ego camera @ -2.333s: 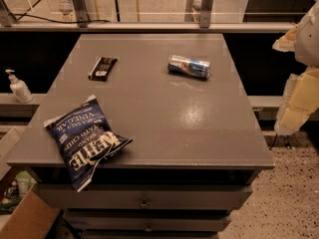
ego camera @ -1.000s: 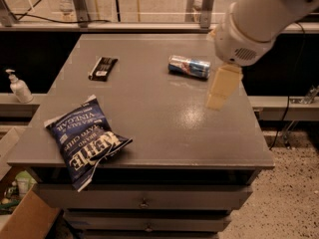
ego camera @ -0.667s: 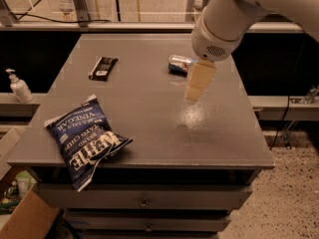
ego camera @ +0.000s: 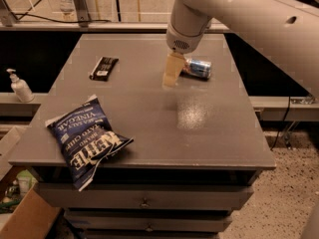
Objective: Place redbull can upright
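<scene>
Grey table [ego camera: 209, 133], far right corner — redbull can [ego camera: 198, 67] lies on its side.
Its long axis runs along the far edge; your gripper [ego camera: 173, 71] hangs just beside the end facing the left edge — spread or pinched, you cannot tell.

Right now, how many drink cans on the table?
1. The redbull can lies on its side, far right on the table, the hand close beside it. The arm hides no others.
</scene>
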Robot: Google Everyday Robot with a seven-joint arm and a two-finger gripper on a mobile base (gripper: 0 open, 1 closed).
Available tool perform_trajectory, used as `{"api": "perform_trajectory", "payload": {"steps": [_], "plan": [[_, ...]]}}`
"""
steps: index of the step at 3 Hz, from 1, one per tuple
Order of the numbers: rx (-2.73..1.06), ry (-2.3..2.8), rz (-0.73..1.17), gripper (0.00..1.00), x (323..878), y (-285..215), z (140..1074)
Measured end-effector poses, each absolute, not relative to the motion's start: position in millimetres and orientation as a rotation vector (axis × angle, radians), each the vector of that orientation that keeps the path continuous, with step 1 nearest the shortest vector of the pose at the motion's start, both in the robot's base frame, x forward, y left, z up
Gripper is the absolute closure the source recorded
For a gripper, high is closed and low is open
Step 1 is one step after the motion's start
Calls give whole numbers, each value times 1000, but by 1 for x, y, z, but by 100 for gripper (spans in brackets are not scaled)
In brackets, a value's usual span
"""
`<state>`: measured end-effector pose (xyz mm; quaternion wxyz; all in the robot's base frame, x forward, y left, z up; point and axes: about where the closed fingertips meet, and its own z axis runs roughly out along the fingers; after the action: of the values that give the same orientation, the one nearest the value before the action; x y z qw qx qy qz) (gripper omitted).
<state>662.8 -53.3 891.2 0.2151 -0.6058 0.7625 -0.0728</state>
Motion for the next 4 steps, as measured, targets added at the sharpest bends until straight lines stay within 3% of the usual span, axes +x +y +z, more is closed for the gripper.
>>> {"api": "perform_trajectory", "payload": {"steps": [3, 4], "plan": [[-1507, 2401, -222, 0, 735, -92, 836], [-1469, 2439, -202, 18, 741, -108, 832]]}}
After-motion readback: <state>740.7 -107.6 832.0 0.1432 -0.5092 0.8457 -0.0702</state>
